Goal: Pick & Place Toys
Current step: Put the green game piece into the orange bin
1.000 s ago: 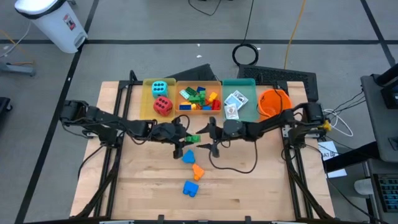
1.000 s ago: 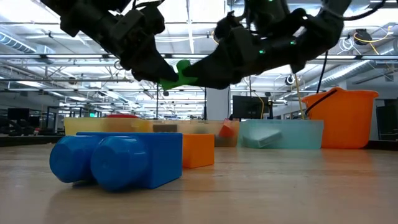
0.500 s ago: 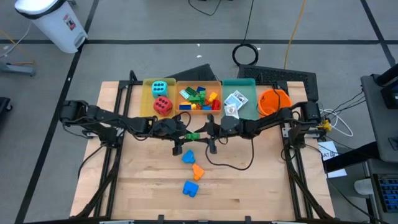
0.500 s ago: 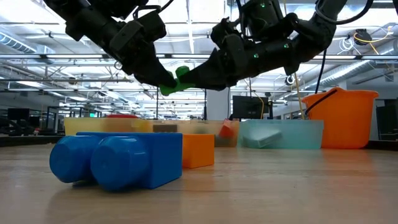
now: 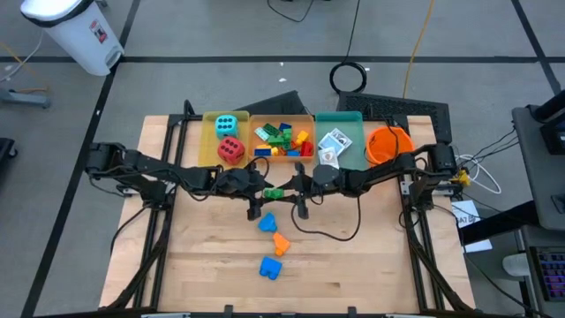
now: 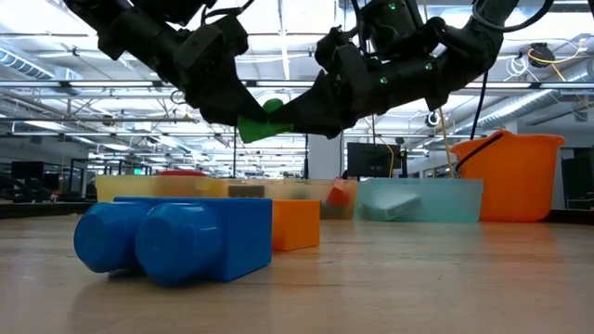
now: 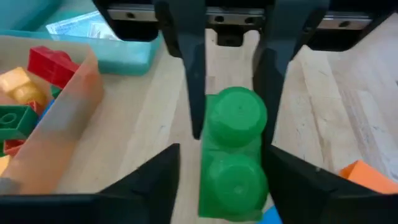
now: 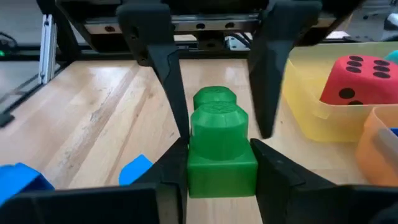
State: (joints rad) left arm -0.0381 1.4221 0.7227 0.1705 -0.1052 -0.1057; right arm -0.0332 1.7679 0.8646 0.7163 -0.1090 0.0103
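Your two grippers meet above mid-table, just in front of the trays. The right gripper [image 8: 214, 168] is clamped on the green brick [image 8: 221, 146], held in the air. The left gripper [image 7: 217, 186] stands around the same brick with its fingers [image 7: 143, 180] apart, a gap showing on one side

A wooden table [image 5: 353, 265] is seen, on which three trays are set in a row at the far edge: yellow [image 5: 210, 141], orange [image 5: 284, 157], teal [image 5: 353, 152]. An orange bucket [image 5: 388, 144] stands beside them. Two blue bricks [image 5: 267, 222] [image 5: 270, 267] and an orange brick [image 5: 282, 243] lie loose.
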